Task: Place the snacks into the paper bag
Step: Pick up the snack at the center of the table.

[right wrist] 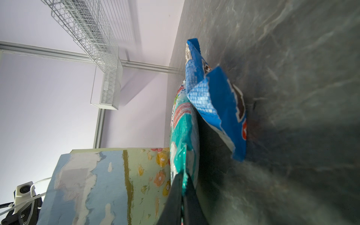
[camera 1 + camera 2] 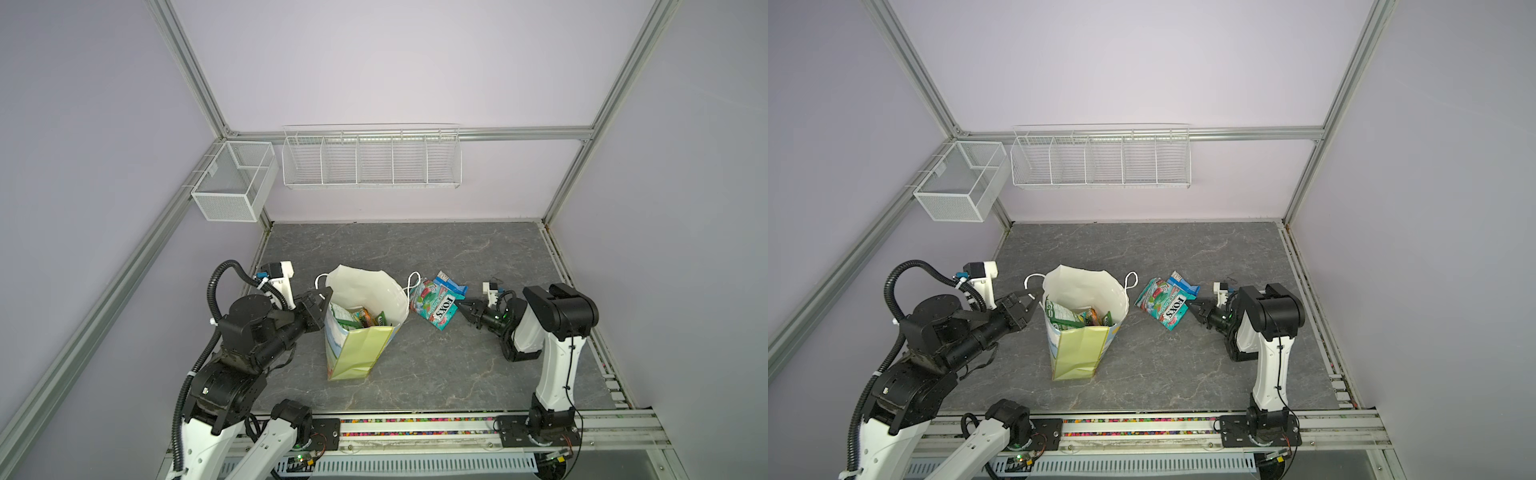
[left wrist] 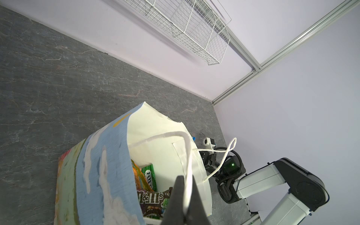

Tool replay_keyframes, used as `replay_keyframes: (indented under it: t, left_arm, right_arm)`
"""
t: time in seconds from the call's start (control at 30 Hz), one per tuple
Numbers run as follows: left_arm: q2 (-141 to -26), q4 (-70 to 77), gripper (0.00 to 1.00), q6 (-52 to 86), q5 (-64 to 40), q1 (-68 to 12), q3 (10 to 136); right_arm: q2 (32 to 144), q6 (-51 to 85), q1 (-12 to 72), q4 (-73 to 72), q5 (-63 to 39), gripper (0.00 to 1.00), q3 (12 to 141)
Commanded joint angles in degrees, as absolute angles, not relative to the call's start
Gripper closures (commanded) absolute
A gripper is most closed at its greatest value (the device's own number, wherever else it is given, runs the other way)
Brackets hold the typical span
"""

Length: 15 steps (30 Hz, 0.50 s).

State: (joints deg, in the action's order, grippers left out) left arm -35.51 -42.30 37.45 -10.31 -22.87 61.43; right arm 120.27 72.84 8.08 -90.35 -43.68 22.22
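one paper bag [image 2: 361, 349], left tool [image 2: 326, 296] clamping its handle [image 3: 188, 165]; two beside it: teal packet [image 2: 434, 309] pinched by right tool [image 2: 461, 307], blue packet [image 2: 449, 284].

Glossy green and orange candy packets [image 2: 347, 321] are largely hidden by the walls of the tall paper gift bag [image 2: 361, 349]. The flat blue packet [image 2: 451, 284] is partly covered by the teal FOX'S packet [image 2: 436, 309]. In the right wrist view the grey marbled table [image 1: 292, 136] is blurred.
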Motion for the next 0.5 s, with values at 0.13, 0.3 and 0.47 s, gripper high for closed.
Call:
replay_keyframes:
  t: [0.13, 0.3, 0.47]
  left_arm:
    - [-34.9, -42.1, 1.00, 37.2, -10.0, -22.6, 62.9]
    - [-35.0, -42.2, 1.00, 37.1, -10.0, -22.6, 62.9]
    - [-35.0, -42.1, 1.00, 37.2, -10.2, -22.7, 63.1]
  right_arm:
    - [118.9, 72.7, 9.3, -81.1, -42.6, 0.93, 20.1]
    - [114.8, 70.6, 9.5, -76.3, -41.4, 0.93, 19.6]
    - [108.4, 67.8, 9.6, -68.9, -40.4, 0.93, 19.6]
